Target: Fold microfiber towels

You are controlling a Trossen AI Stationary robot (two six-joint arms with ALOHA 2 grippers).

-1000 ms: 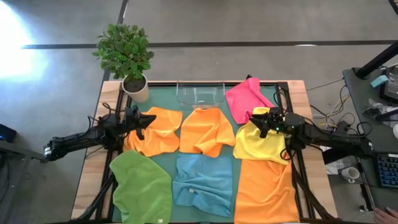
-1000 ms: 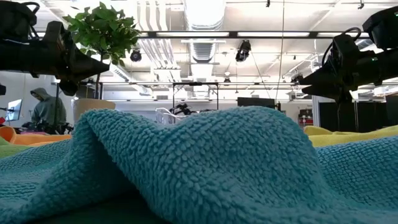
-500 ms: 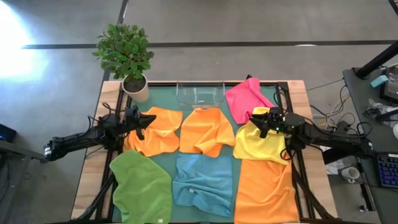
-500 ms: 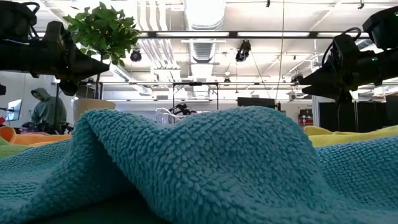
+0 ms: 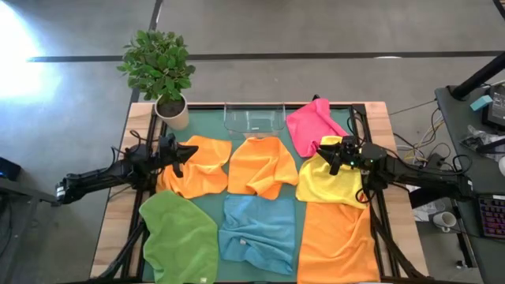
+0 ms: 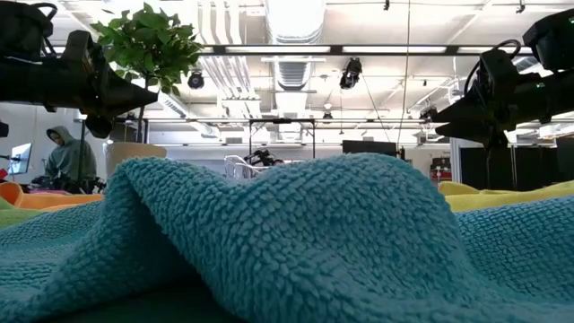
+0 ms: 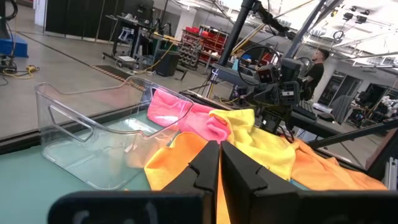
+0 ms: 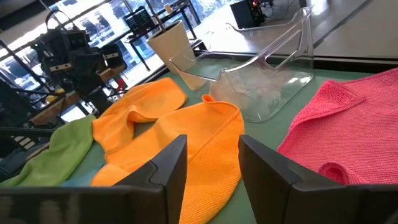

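Change: nothing has shifted over the last second; both my arms hang where they were and every cloth lies as it did. I judge the folding has not started, since all seven towels are still rumpled or spread flat.
Front row: green towel [image 5: 180, 237], light blue towel [image 5: 259, 235] and a large orange towel [image 5: 338, 241] lie side by side along the near edge of the table [image 5: 110, 229].
Middle row: two more orange towels [image 5: 197, 166] [image 5: 262, 166] and the yellow towel [image 5: 330, 183].
Left pincer [image 5: 188, 151]: clenched, fingers pressed together on nothing, poised over the left orange towel's edge.
Right pincer [image 5: 325, 155]: released, fingers spread with empty air between them, above the yellow towel's far corner, touching no cloth that I can see.
Far edge: pink towel [image 5: 312, 126] beside the clear tray [image 5: 254, 118]; potted plant [image 5: 160, 71] at the far left corner.
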